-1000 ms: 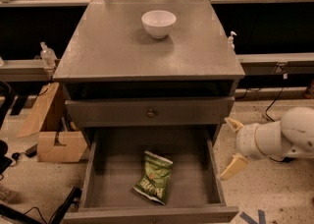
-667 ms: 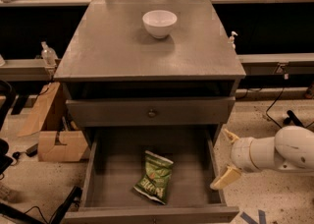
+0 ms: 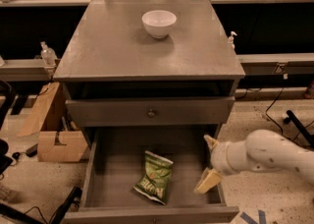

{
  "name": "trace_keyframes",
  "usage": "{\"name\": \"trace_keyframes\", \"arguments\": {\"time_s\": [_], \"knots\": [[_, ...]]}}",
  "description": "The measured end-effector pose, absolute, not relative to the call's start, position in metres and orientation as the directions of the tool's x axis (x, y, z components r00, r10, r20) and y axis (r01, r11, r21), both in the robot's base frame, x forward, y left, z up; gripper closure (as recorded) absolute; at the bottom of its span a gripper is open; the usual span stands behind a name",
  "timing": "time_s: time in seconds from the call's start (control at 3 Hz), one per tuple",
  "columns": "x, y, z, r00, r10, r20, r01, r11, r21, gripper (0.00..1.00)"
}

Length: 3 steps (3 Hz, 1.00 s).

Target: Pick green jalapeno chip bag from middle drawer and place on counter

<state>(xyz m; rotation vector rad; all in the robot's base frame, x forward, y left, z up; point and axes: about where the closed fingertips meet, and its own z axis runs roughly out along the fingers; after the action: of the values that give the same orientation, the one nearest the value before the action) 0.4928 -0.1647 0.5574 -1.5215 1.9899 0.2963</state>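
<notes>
The green jalapeno chip bag lies flat on the floor of the open middle drawer, towards its front and a little right of centre. My gripper hangs over the drawer's right side, to the right of the bag and apart from it. Its two cream fingers are spread apart and hold nothing. The white arm reaches in from the right. The counter is the grey cabinet top above.
A white bowl stands on the counter near its back. A shut drawer front with a round knob sits above the open drawer. Cardboard boxes stand on the floor at the left. Cables run along the floor at the right.
My gripper and arm have moved left, from beside the cabinet's right side to over the right part of the open drawer, closer to the bag. The bag has not moved.
</notes>
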Motion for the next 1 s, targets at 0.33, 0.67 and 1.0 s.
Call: {"name": "trace_keyframes", "arguments": {"time_s": [0.33, 0.67, 1.0], "knots": [[0.502, -0.113, 0.499, -0.164, -0.787, -0.595, -0.948, 0.293, -0.125, 0.00], [0.505, -0.056, 0.435, -0.174, -0.772, -0.611, -0.963, 0.264, -0.060, 0.00], [0.504, -0.025, 0.401, -0.180, -0.756, -0.630, -0.969, 0.248, -0.020, 0.00]]}}
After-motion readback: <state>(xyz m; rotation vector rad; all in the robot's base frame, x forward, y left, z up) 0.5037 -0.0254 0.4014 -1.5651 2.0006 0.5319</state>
